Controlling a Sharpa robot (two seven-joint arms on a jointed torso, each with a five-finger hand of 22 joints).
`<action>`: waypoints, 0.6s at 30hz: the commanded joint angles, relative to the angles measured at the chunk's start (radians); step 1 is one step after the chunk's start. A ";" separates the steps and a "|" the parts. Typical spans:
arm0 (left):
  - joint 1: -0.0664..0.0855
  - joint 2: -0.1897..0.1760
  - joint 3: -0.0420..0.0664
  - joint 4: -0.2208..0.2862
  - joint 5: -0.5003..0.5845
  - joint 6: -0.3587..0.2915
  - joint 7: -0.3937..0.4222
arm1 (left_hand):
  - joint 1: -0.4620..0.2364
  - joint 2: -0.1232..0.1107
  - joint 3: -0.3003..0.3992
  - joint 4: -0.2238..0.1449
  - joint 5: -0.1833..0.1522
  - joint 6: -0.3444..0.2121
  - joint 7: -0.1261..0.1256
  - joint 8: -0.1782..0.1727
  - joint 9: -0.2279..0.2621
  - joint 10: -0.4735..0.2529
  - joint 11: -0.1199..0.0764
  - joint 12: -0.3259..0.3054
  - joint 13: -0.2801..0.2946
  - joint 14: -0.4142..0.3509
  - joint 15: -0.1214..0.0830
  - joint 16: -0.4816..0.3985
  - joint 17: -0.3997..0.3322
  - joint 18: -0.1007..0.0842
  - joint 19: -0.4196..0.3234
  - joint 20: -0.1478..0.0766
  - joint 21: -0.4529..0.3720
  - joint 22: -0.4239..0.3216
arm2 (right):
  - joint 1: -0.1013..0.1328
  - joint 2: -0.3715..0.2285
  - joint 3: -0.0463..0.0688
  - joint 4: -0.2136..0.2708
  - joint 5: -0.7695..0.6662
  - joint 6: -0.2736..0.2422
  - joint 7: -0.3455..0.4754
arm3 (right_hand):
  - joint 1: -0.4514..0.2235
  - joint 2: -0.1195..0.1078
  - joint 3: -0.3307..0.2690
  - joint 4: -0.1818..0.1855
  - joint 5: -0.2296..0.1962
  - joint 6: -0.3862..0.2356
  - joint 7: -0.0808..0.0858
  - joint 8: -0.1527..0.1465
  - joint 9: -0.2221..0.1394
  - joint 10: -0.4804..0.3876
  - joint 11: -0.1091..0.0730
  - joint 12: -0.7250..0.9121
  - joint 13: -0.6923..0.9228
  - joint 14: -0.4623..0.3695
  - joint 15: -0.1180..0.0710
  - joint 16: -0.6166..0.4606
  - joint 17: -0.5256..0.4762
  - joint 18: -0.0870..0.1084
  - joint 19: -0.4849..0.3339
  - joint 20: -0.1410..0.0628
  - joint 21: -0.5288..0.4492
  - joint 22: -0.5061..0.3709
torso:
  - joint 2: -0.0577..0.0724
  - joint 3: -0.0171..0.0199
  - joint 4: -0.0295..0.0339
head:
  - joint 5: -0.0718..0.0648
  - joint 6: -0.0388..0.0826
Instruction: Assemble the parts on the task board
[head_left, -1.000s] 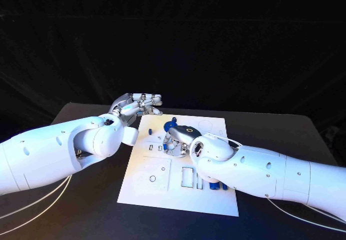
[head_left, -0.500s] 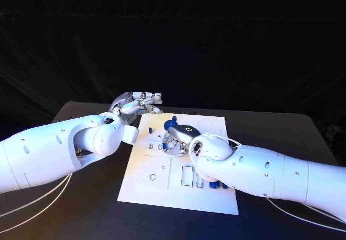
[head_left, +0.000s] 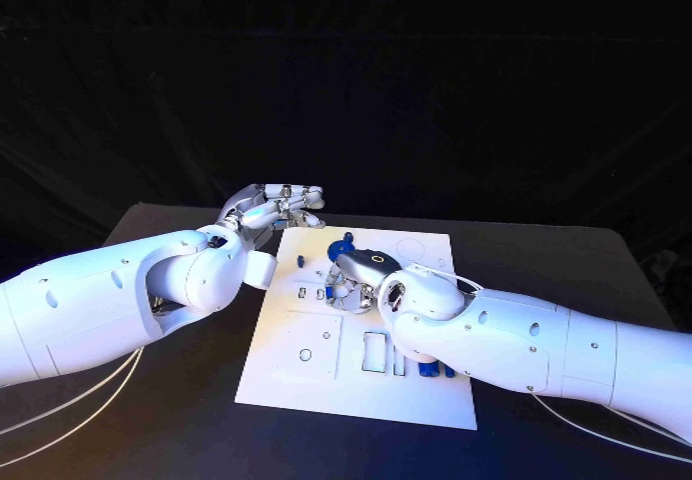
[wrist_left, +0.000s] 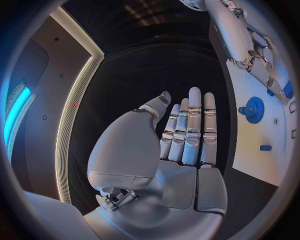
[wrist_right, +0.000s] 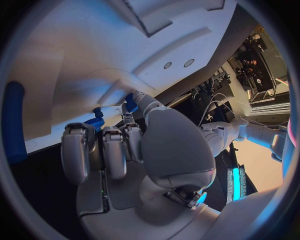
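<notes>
The white task board (head_left: 332, 380) lies in the middle of the table. My right hand (head_left: 355, 280) is down on the board's far half, its fingers curled around a small blue part (wrist_right: 95, 123) that shows between the fingertips (wrist_right: 114, 145) and the board (wrist_right: 81, 55). A blue gear (head_left: 342, 247) stands on the board just beyond that hand and appears again as the gear (wrist_left: 253, 109) in the left wrist view. My left hand (head_left: 276, 209) hovers off the board's far left corner, fingers (wrist_left: 187, 125) straight and holding nothing.
Two blue parts (head_left: 433, 371) lie at the board's near right, partly under my right forearm. A small blue piece (wrist_left: 265, 147) lies on the board near the gear. A long blue piece (wrist_right: 14, 122) sits beside the right hand. Black table (head_left: 159, 430) surrounds the board.
</notes>
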 joint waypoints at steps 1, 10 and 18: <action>0.001 0.001 0.001 0.002 -0.003 0.018 0.003 | -0.003 -0.004 0.002 -0.003 0.001 0.006 0.004 -0.005 0.001 0.001 0.006 0.001 0.001 -0.008 -0.001 0.004 0.002 0.018 -0.008 0.001 0.005 0.001 | -0.006 -0.002 -0.005 -0.004 -0.014 0.050 -0.013 | -0.009 0.000 0.001 0.000 -0.007 -0.003 0.003 -0.003 -0.001 -0.001 0.004 -0.006 0.121 0.104 -0.003 0.006 0.263 0.005 0.026 -0.004 -0.004 0.163 | 0.001 0.0000 0.0008 | -0.004 0.000; 0.001 0.000 0.001 0.001 -0.003 0.017 0.002 | 0.001 -0.002 0.006 -0.006 0.002 0.005 0.004 -0.006 0.001 0.000 0.006 0.000 0.001 -0.009 -0.001 0.005 0.002 0.018 -0.009 0.001 0.006 0.002 | -0.006 -0.002 -0.005 -0.004 -0.015 0.041 -0.013 | -0.022 -0.011 -0.003 0.002 -0.014 -0.011 0.007 -0.007 -0.003 -0.005 0.008 -0.010 0.118 0.104 0.000 0.006 0.263 0.006 0.024 -0.001 -0.007 0.162 | 0.001 -0.0002 -0.0001 | -0.008 0.001; 0.001 0.001 0.001 0.001 -0.003 0.017 0.002 | -0.001 -0.003 0.005 -0.006 0.001 0.004 0.005 -0.007 0.001 -0.001 0.006 0.000 0.001 -0.010 -0.001 0.005 0.002 0.018 -0.009 0.002 0.006 0.002 | -0.006 -0.002 -0.005 -0.004 -0.015 0.031 -0.012 | -0.047 -0.029 -0.015 0.010 -0.043 -0.032 0.017 -0.020 -0.008 -0.014 0.017 -0.018 0.111 0.104 0.007 0.006 0.263 0.006 0.022 0.005 -0.012 0.160 | 0.001 0.0004 0.0010 | -0.008 0.002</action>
